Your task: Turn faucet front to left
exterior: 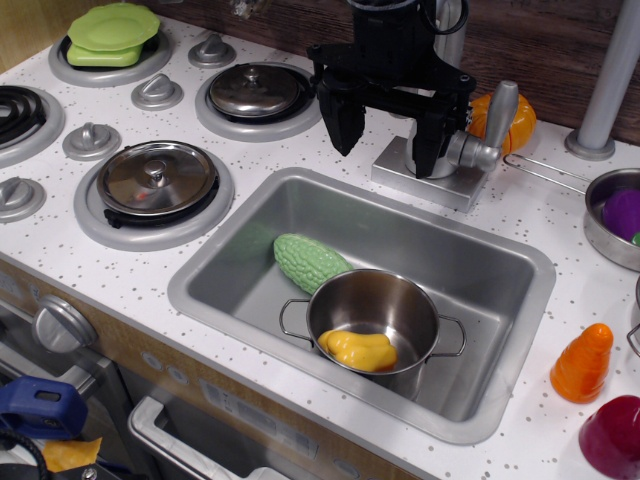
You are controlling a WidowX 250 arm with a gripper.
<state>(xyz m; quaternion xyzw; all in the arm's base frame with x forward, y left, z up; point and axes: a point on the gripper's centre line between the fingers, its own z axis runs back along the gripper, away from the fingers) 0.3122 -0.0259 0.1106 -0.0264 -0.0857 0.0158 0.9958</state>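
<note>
The silver-grey faucet point(470, 152) stands on its square base plate point(420, 183) behind the sink point(250, 235). Its stubby lever handle point(497, 112) sticks up to the right. A piece of the curved spout point(452, 35) shows behind the arm; the rest is hidden. My black gripper point(383, 140) hangs over the left part of the base plate, open, with nothing between its fingers. Its right finger point(426, 150) is in front of the faucet body; the left finger point(340, 125) is clear of it.
In the sink are a steel pot point(375, 300) holding a yellow toy food point(358, 348) and a green bumpy vegetable point(308, 260). Lidded burners point(155, 178) and stove knobs point(92, 138) are at left. A grey pole point(612, 85), an orange toy point(520, 118), a bowl point(600, 215) and an orange cone point(583, 362) are at right.
</note>
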